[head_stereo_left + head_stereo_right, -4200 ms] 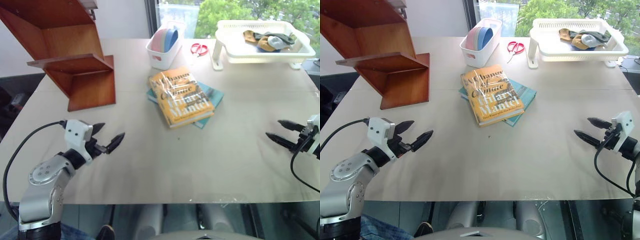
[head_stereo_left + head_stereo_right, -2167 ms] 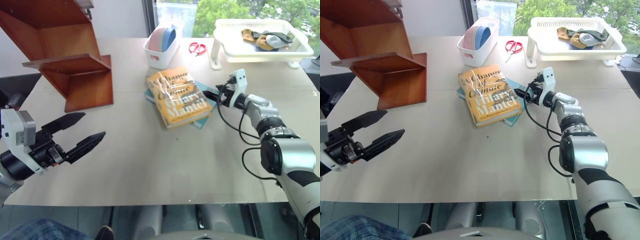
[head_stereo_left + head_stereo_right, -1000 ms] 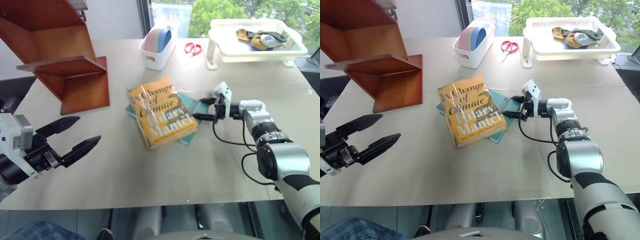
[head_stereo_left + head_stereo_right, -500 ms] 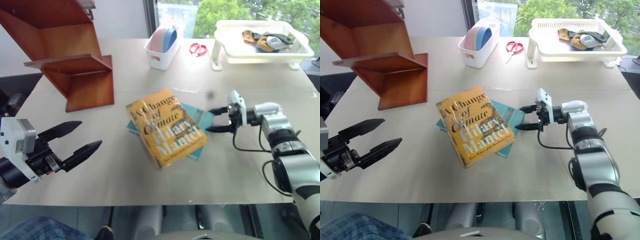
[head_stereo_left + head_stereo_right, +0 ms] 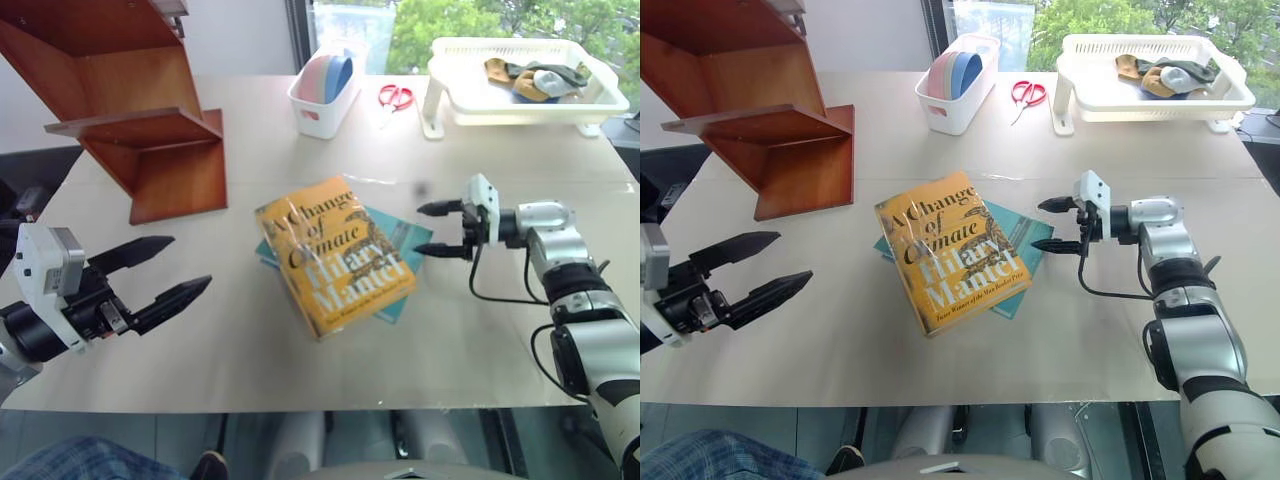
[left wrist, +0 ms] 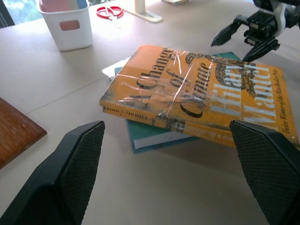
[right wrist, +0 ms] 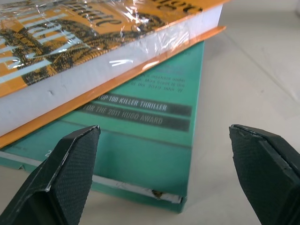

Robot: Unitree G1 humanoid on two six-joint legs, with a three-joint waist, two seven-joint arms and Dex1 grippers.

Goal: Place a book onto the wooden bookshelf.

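The book (image 5: 335, 252) has slid nearer and turned, lying askew on the teal book (image 5: 398, 238), unshelved. The right gripper (image 5: 437, 229) is beside the books, open; the left gripper (image 5: 160, 271) waits open, ready to grasp.

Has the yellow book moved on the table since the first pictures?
Yes. The yellow book has slid toward the robot and turned, now lying farther from the white bin and hanging over the teal book.

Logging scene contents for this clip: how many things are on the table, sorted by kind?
Books: 2, the yellow-orange book on the teal book
Shelves and racks: 2, the wooden bookshelf, the white rack
Bins: 1, the white bin
Scissors: 1, the red scissors
Total: 6
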